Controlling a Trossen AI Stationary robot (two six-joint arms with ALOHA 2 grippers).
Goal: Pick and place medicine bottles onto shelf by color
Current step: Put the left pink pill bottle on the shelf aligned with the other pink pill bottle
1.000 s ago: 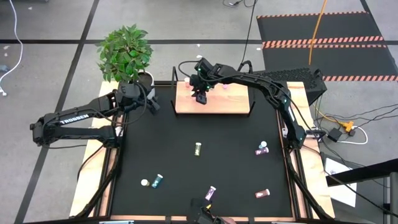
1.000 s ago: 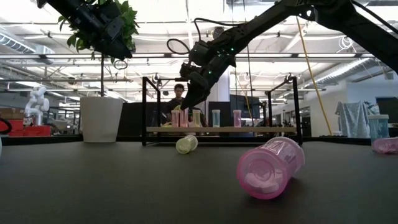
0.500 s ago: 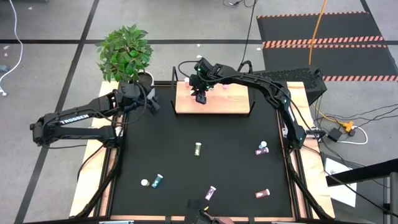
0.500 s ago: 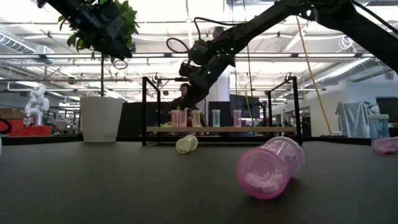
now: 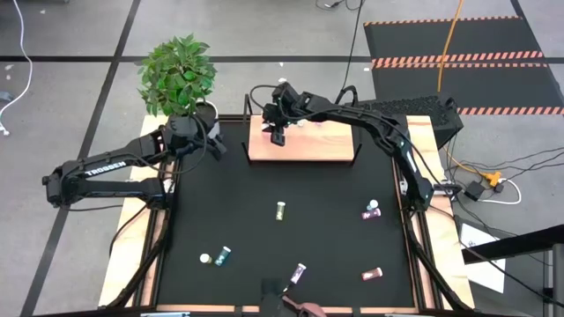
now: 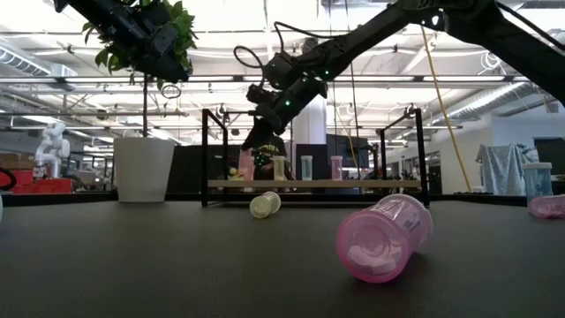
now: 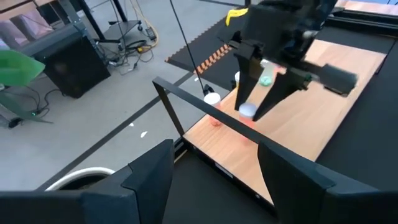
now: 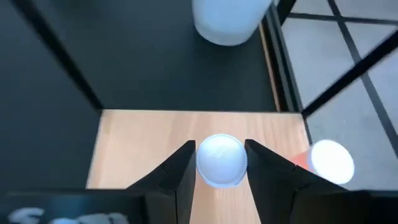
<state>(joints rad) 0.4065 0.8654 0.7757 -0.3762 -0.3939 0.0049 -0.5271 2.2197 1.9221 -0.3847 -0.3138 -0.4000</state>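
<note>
The shelf [image 5: 317, 145] is a tan board with black posts at the table's far edge. Several bottles stand upright on it [image 6: 306, 167]. My right gripper [image 5: 276, 132] is over the shelf's left end, shut on a pink medicine bottle [image 7: 250, 115] with a white cap. A second pink bottle [image 8: 329, 163] stands close beside it. Several more bottles lie on their sides on the black table: yellow-green [image 5: 280, 210], purple [image 5: 371, 210], teal [image 5: 223, 255], pink [image 5: 373, 274]. My left gripper [image 7: 217, 186] hangs open and empty above the table's far left, near the plant pot. My right gripper pinches the pink bottle's white cap [image 8: 219, 160] between its two fingers, one on either side. The fingers [image 7: 249, 74] slant down onto it from above and from the table's right. The bottle is upright over the shelf board [image 8: 143, 143]. Whether its base rests there I cannot tell.
A white pot [image 5: 204, 112] with a green plant stands off the table's far left corner, close to my left gripper. The shelf's black end posts [image 6: 205, 155] rise beside my right gripper. A large pink bottle [image 6: 384, 237] lies near the table's front edge.
My right gripper has tipped and swung its fingers a little toward the shelf's left end, staying over the board. The pink bottle beneath it has shifted slightly the same way.
</note>
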